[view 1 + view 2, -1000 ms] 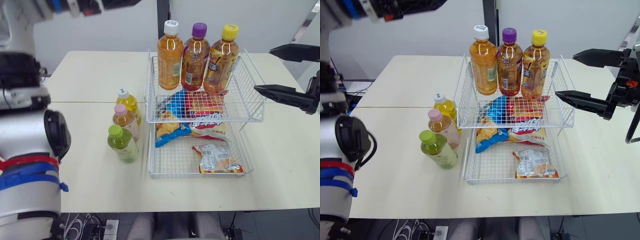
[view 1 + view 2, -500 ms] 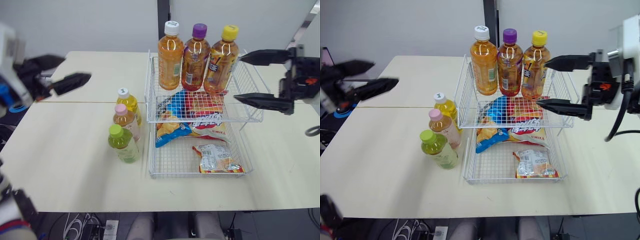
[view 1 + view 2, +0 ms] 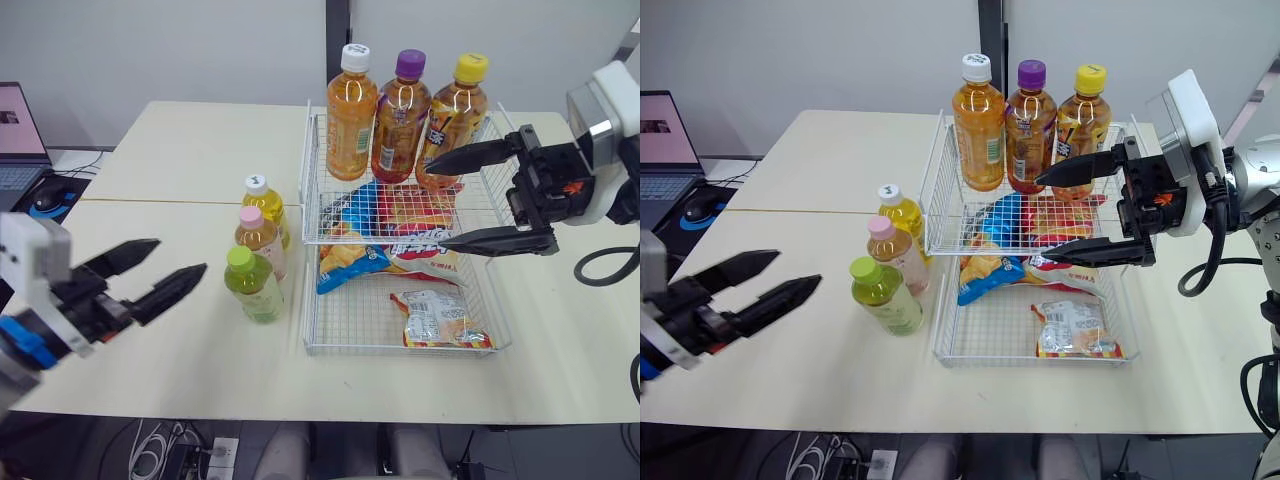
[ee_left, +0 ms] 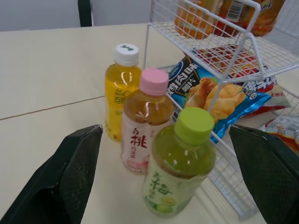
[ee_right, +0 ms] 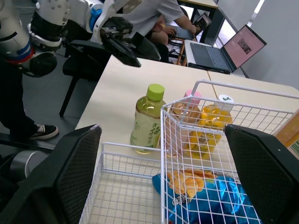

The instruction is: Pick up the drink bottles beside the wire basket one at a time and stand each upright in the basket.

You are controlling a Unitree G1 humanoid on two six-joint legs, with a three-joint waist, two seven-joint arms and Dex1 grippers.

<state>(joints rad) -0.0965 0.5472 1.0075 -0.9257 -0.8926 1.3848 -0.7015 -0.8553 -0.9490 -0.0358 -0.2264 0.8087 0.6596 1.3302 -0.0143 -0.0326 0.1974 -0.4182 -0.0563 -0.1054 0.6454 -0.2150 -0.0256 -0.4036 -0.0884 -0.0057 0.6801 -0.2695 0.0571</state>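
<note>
Left pincer (image 3: 180, 256) and right pincer (image 3: 435, 205) gape empty; snack bags (image 3: 385, 240) crowd the basket (image 3: 400, 350).

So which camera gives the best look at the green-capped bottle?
The left wrist view: the green-capped bottle stands close up, cap and label plain. Both eye views show it smaller, standing beside the wire basket; the right wrist view shows it farther off, beyond the basket.

Bare table (image 3: 170, 170) left of bottles (image 3: 257, 238) (basket (image 3: 400, 351) right)
</note>
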